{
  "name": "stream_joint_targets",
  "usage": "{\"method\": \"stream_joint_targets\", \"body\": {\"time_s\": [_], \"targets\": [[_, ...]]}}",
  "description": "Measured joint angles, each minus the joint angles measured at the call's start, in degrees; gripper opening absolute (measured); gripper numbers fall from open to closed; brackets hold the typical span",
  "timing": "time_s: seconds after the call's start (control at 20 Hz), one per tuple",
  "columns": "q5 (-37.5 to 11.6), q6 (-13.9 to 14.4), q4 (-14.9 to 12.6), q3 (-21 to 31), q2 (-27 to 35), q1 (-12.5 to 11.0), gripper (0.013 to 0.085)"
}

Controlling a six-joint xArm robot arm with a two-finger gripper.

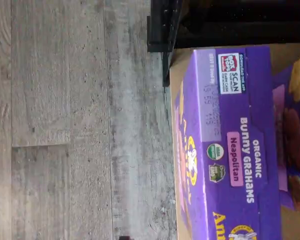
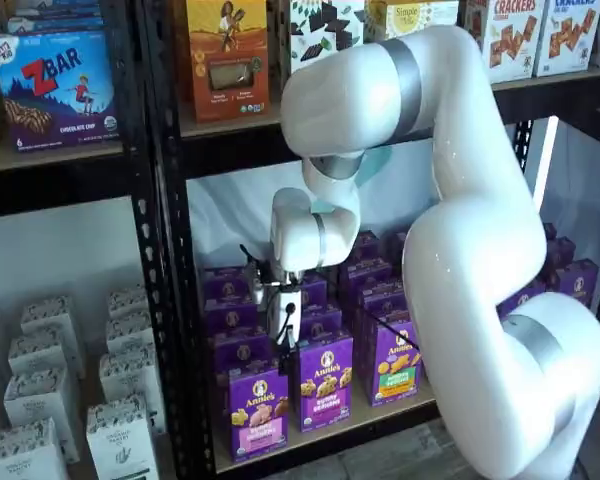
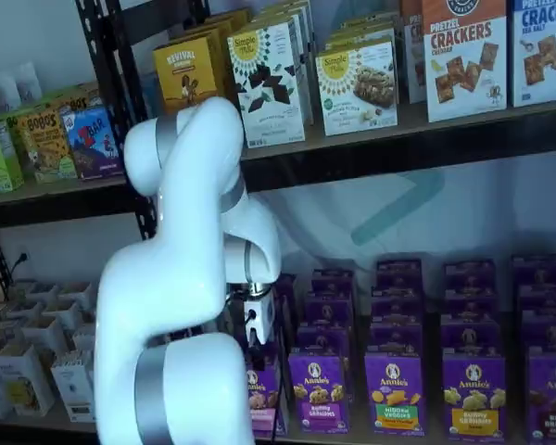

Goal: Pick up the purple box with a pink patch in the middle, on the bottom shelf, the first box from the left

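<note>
The purple box [image 1: 230, 150] fills much of the right half of the wrist view. It reads "Organic Bunny Grahams Neapolitan" on a pink patch and stands at the end of the bottom shelf [image 1: 289, 222], beside the black rack post [image 1: 162, 30]. In both shelf views the box stands at the front of the row [image 2: 258, 412], partly behind the arm [image 3: 264, 394]. My gripper [image 2: 284, 345] hangs close by the box and also shows in a shelf view [image 3: 254, 334]. No gap or grasp shows between its black fingers.
More purple cartons fill the bottom shelf [image 2: 330, 432], among them one with a green band [image 2: 395, 368] and one with a yellow band [image 3: 473, 397]. White cartons [image 2: 120, 435] stand in the bay to the left. Grey plank floor [image 1: 65, 125] lies beyond the shelf edge.
</note>
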Motion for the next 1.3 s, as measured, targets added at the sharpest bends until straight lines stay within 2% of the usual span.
{"method": "stream_joint_targets", "body": {"time_s": [0.15, 0.25, 0.45, 0.6, 1.0, 1.3], "targets": [[-0.92, -2.02, 2.51, -0.18, 0.39, 0.31, 0.085], [-1.22, -1.94, 2.63, -0.49, 0.64, 0.45, 0.085], [-2.36, 3.78, -3.54, -0.84, 1.51, 0.65, 0.085], [-2.6, 5.12, -4.92, -1.03, 2.12, 0.78, 0.085], [-2.9, 1.19, -0.08, -1.89, 3.85, 1.36, 0.085], [-4.71, -2.77, 4.62, -2.58, 5.36, 1.82, 0.085]]}}
